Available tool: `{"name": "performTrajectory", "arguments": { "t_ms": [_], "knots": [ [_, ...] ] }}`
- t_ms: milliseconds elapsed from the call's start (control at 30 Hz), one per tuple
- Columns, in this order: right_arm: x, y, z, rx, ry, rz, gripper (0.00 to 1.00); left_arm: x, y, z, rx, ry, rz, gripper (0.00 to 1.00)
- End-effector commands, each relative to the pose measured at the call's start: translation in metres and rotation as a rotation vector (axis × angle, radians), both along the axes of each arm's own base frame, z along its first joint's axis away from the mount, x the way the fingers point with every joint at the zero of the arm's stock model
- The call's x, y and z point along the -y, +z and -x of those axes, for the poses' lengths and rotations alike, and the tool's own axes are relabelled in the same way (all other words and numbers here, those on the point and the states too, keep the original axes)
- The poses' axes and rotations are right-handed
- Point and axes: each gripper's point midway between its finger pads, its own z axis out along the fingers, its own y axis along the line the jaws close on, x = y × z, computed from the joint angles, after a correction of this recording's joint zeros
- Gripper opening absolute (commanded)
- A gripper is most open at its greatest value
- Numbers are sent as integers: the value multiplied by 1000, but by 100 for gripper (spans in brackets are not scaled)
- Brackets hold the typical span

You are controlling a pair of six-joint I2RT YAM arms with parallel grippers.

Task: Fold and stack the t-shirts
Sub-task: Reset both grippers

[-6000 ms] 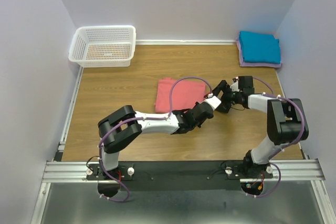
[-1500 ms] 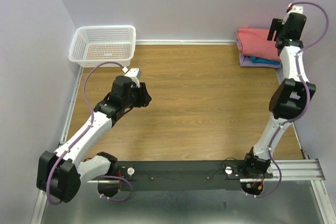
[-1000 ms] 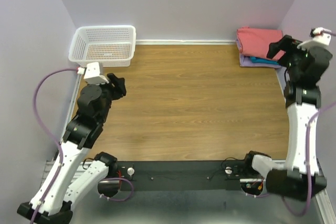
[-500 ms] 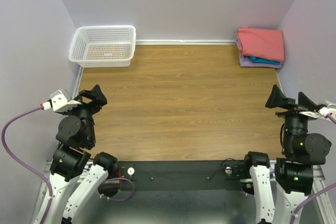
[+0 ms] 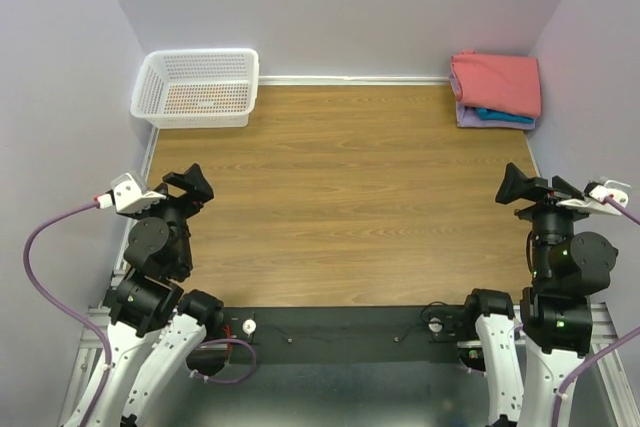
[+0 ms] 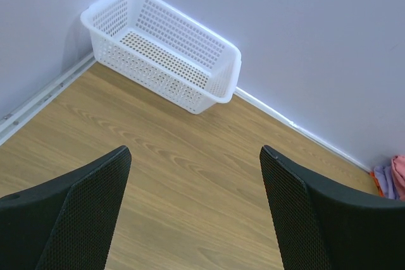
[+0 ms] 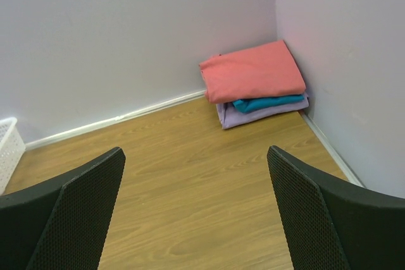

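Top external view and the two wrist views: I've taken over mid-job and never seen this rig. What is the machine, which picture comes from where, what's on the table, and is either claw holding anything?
The machine is a left arm and a right arm, bolted at the near edge of the wooden table. The top view looks down from above and behind them. Each wrist view comes from a camera on one arm; the dark wedges are its fingers. The left claw faces a white basket in the far left corner. The right claw faces three folded shirts stacked in the far right corner: salmon-pink t-shirt on top, teal-blue t-shirt in the middle, lavender t-shirt underneath. Both claws are open and hold nothing.
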Motion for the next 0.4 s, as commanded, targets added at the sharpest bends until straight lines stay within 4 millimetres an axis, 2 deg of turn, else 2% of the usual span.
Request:
{"name": "performTrajectory", "arguments": {
  "t_ms": [0,367],
  "knots": [
    [-4,-14,-7,-46,22,-33,100,0,1,-4,30,11,27,91],
    [-5,-23,-14,-62,33,-38,100,8,-5,-15,19,-13,12,93]
  ]
}}
